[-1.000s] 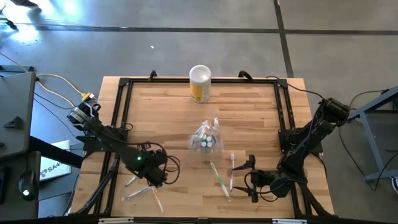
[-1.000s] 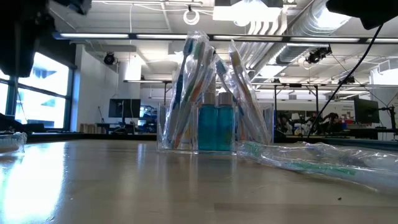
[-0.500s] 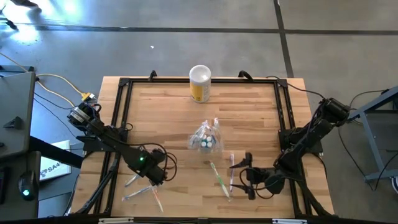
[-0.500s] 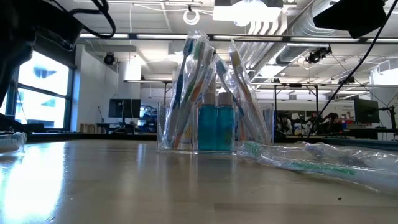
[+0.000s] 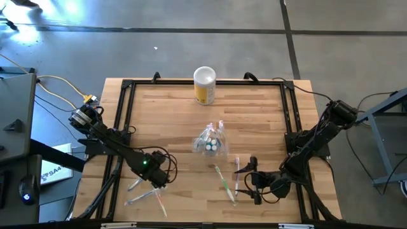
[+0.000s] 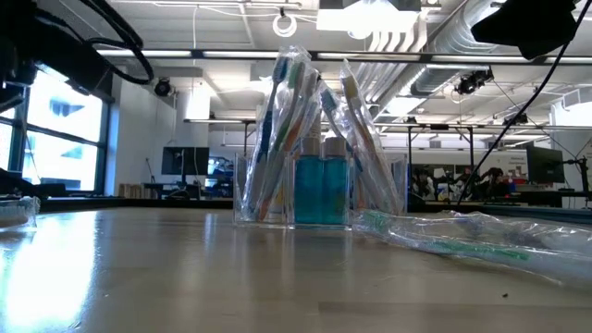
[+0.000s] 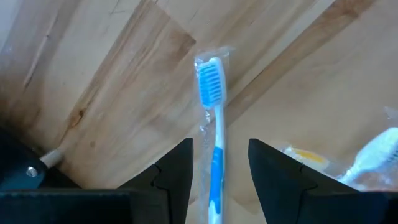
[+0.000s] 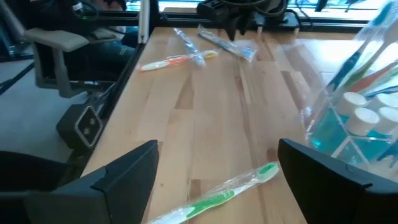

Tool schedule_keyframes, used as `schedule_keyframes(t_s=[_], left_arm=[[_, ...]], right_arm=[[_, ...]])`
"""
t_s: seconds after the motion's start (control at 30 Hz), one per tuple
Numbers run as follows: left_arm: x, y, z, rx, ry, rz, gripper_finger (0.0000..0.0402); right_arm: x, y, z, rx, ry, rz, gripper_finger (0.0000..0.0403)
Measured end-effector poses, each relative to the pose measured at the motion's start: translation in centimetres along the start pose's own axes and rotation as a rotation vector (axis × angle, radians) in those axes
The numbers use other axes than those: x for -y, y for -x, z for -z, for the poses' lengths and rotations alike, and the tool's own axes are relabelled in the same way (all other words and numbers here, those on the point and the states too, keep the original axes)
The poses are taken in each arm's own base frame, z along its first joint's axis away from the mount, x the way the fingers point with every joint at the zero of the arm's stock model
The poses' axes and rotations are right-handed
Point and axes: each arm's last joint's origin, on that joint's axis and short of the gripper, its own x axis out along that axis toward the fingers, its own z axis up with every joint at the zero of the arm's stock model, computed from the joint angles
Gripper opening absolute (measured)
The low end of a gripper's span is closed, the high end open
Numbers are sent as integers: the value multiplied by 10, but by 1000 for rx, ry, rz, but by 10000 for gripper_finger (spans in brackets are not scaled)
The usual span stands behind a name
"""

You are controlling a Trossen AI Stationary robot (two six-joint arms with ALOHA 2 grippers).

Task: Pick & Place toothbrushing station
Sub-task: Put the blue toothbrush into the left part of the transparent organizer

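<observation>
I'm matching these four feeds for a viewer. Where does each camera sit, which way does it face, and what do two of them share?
High view: overhead, looking straight down at the table; both arms, left pincer, right pincer.
Low view: table height, facing the room; clear holder of toothbrushes, dark arm parts above.
Left wrist view: facing down past its open fingers at a wrapped blue toothbrush.
Right wrist view: looking across the table past its open fingers at a green toothbrush.
Shared: the holder, in the high, low and right wrist views.
</observation>
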Motion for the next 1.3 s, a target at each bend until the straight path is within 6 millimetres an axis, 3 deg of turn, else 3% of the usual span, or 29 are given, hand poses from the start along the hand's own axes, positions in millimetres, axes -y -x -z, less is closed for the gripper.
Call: schedule_keyframes(t_s=[0.87,1.0,1.17,1.3], left_arm=[[-19,-57,7,-48,62,39,145],[-20,-59,8,-54,68,24,108],[-16,-58,6,-3,43,45,17],[-14,-56,5,13,12,59,12]], right_arm=[[0,0,0,0,-7,-2,322],[0,0,0,-1,-7,-2,322],[0,0,0,-1,-7,-2,322],[0,0,0,-3,-6,-5,322]])
